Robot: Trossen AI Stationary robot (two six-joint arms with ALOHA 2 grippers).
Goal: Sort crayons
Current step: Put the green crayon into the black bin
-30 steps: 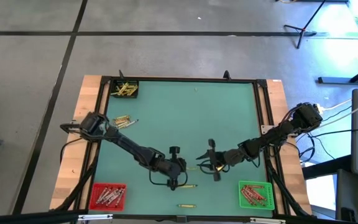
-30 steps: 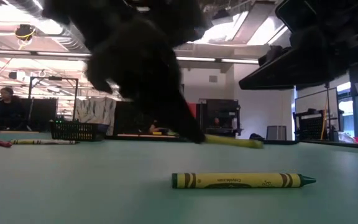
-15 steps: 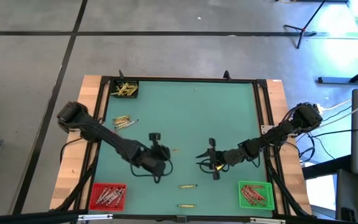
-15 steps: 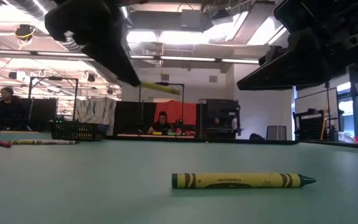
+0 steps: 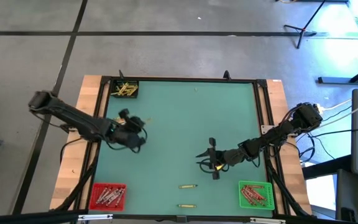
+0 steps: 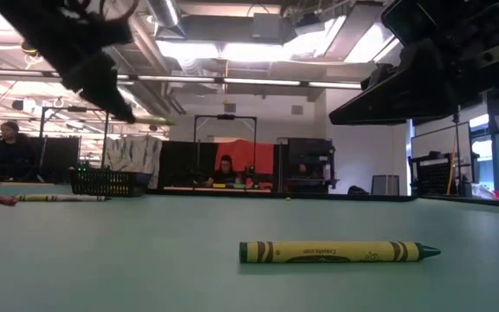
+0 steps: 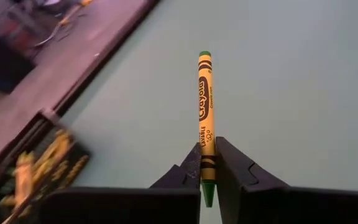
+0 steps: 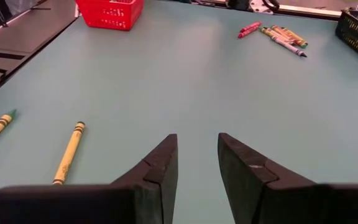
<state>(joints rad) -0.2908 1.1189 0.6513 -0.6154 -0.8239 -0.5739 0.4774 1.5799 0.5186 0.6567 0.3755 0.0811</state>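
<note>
Between left gripper jaws: yellow-green crayon, clamped near tip, base projecting forward. Carry level over black bin ahead; release only above interior. Right gripper half-open, empty.

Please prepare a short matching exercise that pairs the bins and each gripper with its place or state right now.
Things:
1. black bin
2. red bin
3. left gripper
4. right gripper

States:
A. near left corner of the mat
B. jaws apart, holding nothing
C. far left corner, yellow crayons inside
D. shut on a yellow-green crayon

Pairs: 1-C, 2-A, 3-D, 4-B
</note>
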